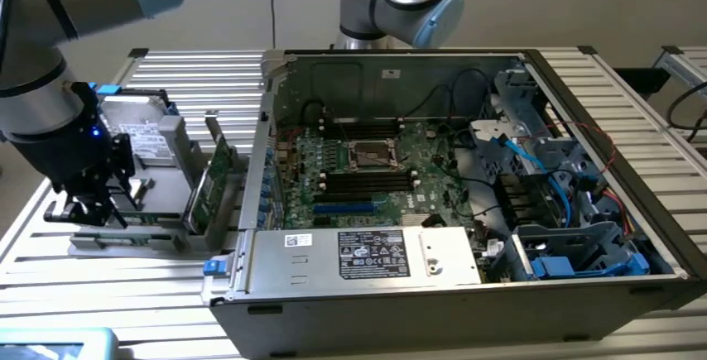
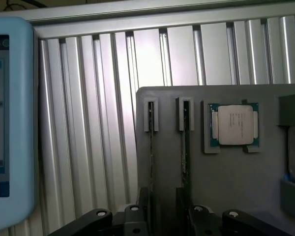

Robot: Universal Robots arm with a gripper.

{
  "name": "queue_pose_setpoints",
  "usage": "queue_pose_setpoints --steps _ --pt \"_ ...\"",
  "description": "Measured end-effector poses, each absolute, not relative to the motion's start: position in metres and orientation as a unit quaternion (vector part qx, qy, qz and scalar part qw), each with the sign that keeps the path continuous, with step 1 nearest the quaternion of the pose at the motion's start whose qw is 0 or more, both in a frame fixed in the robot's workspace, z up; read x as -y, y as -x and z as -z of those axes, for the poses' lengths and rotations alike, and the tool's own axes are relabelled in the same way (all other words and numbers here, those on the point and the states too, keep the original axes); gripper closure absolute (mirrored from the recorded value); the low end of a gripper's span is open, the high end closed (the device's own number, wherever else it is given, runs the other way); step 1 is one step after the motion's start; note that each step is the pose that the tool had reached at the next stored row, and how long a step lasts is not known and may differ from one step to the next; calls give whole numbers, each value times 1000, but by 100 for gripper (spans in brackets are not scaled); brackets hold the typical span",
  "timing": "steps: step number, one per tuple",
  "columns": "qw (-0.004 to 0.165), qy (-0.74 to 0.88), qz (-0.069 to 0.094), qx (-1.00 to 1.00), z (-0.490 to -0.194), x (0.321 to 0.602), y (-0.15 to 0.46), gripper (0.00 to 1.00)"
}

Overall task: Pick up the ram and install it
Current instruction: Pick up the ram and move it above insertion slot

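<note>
Soft even indoor light, glare on aluminium slats (image 2: 88,123), case interior (image 1: 365,79) dim

A pale wall (image 1: 597,4) is standing behind a ribbed metal table (image 1: 111,294). Light is glinting off its slats. A cable (image 1: 271,0) is hanging down the wall.

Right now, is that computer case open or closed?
Open. The case has no side cover on, so the motherboard inside is in plain view.
</note>
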State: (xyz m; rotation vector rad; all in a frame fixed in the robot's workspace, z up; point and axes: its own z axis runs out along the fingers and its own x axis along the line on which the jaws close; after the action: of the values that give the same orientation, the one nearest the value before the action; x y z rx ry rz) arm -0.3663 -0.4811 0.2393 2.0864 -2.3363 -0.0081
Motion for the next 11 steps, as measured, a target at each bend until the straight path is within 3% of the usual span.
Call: queue_pose_setpoints --steps 11 --pt "5 -666 2 746 -219 485 365 64"
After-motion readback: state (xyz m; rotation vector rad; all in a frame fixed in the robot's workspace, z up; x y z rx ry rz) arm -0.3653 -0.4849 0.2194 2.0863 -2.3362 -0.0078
